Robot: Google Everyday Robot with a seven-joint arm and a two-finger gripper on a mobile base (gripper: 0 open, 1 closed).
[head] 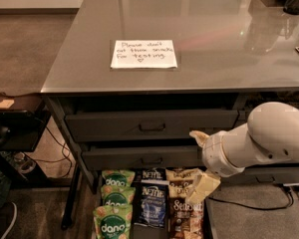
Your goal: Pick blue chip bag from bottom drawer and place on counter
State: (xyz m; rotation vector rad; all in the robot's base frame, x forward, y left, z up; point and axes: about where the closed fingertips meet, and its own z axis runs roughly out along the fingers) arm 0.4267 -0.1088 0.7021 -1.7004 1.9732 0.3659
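Risk is grabbing the wrong snack imo: hand point(191, 166), fingers point(204, 185) spread, hangs over the brown bags point(185, 210), just beside the blue chip bag point(152, 205).

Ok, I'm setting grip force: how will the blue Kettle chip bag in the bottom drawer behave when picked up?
Likely light and crumply: the blue Kettle chip bag looks puffed. Its glossy film may slip in the claw, which hangs open over the brown bags beside it. Close to the green dang bags, it could drag neighbours.
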